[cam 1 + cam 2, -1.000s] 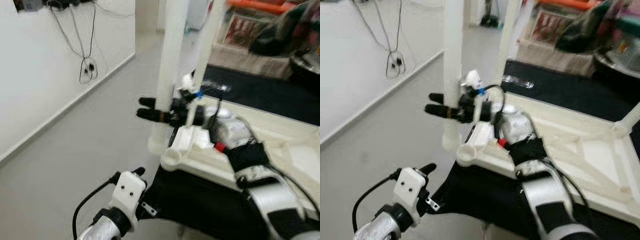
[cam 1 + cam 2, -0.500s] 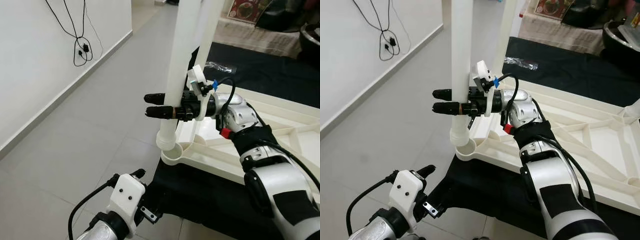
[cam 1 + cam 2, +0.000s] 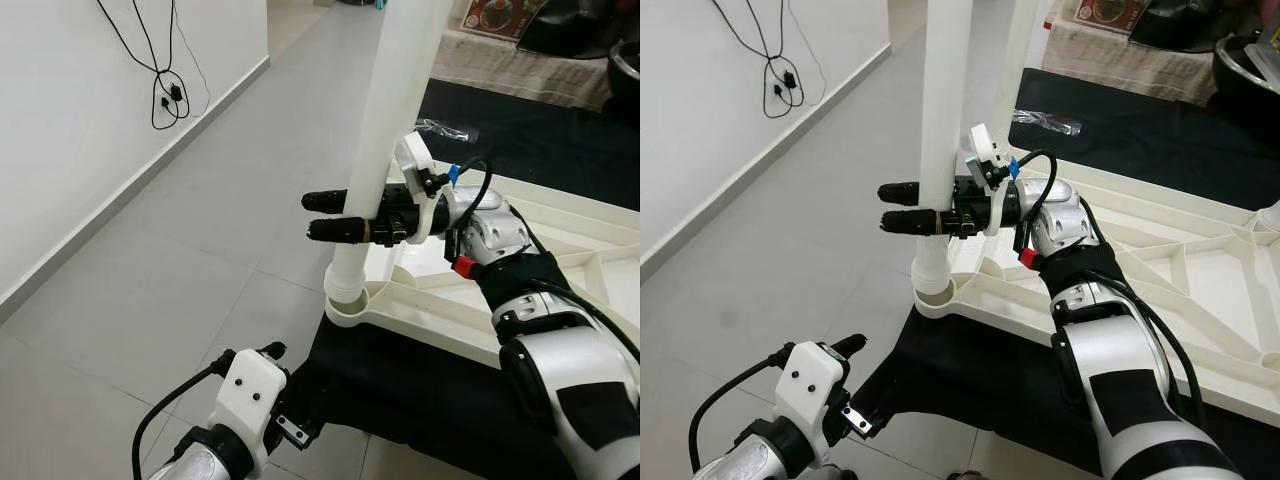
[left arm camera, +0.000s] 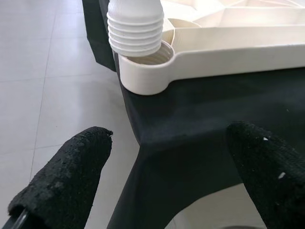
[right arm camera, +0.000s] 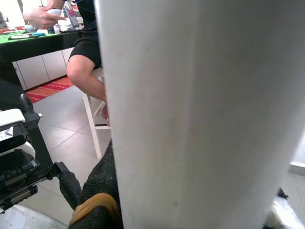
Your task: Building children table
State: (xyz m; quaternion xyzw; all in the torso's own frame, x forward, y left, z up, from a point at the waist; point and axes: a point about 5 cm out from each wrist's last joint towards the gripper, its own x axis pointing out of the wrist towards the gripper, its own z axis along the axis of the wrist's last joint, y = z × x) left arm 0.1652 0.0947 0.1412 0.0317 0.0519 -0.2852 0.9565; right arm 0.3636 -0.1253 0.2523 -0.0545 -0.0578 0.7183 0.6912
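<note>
The white plastic table top (image 3: 436,327) lies upside down on a black mat. My right gripper (image 3: 310,215) is shut on a long white table leg (image 3: 386,120), held nearly upright and leaning a little. The leg's ribbed threaded end (image 4: 135,29) rests at the mouth of the near corner socket (image 4: 143,78), slightly off straight. Low and in front of that corner, my left gripper (image 4: 170,131) hangs open with nothing between its fingers (image 4: 71,176). A second white leg (image 3: 1023,60) stands upright behind the first.
The black mat (image 3: 400,395) covers the support under the table top. Grey tiled floor (image 3: 170,260) runs left to a white wall with hanging cables (image 3: 165,90). A person sits on a white stool (image 5: 93,119). Clutter lies at the back right.
The camera has steadied after a blurred shift. My right gripper has carried the leg to the right, bringing its threaded end from beside the corner socket down onto the socket's mouth.
</note>
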